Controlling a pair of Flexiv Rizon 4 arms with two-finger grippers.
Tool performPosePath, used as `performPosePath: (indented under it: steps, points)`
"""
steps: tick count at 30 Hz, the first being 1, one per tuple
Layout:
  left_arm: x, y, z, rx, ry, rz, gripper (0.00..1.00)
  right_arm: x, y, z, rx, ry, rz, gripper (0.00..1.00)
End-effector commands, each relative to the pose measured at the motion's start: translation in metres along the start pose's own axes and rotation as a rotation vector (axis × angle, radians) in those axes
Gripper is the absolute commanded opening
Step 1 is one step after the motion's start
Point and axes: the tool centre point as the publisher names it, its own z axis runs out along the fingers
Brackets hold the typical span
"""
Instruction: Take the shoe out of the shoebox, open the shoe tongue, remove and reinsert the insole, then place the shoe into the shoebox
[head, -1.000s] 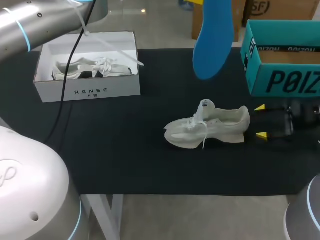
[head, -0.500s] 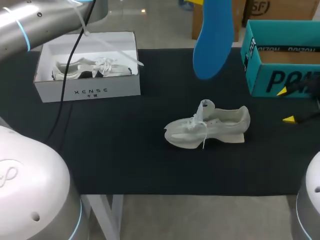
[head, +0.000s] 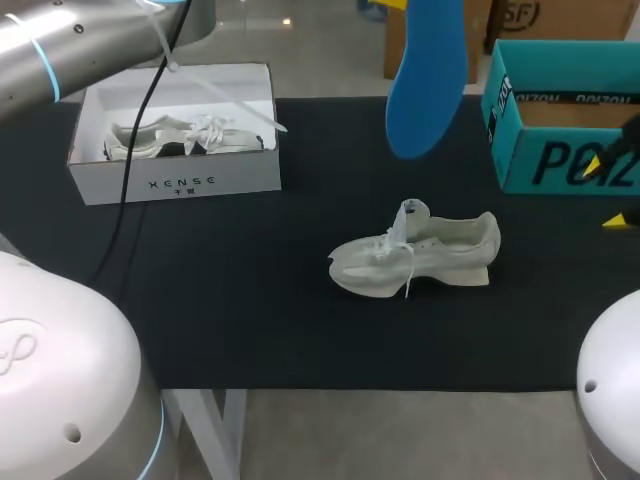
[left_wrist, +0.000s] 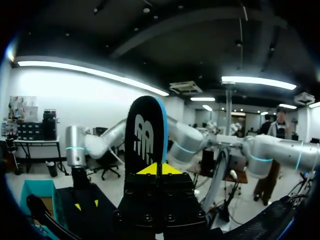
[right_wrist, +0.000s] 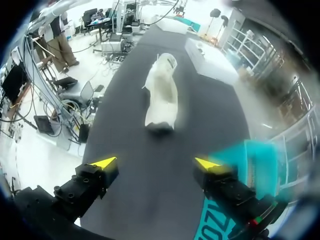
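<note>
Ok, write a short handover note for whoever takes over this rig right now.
Left claw: shut on the blue insole, held up high above the table.
Right claw: open and empty, at the table's right edge in front of the teal shoebox.
The shoe stands upright on the black mat, apart from both claws, heel toward the teal shoebox.
The white box at the far left holds a second shoe.
Done: shoe out, tongue looks raised, insole removed.
Left: reinsert the insole, then place the shoe into the shoebox.
</note>
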Motion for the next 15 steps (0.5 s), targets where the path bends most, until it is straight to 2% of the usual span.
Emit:
performPosePath:
  steps: [1, 10, 15]
  points:
    - [0.001, 0.000, 0.000, -0.001, -0.001, 0.001, 0.00, 0.009, 0.019, 0.003, 0.225, 0.005, -0.005, 1.00]
    - [0.001, 0.000, 0.000, -0.001, -0.001, 0.001, 0.00, 0.032, 0.056, 0.006, 0.294, 0.003, -0.006, 1.00]
    - [0.001, 0.000, 0.000, -0.001, -0.001, 0.001, 0.00, 0.035, 0.084, 0.021, 0.304, 0.018, 0.008, 1.00]
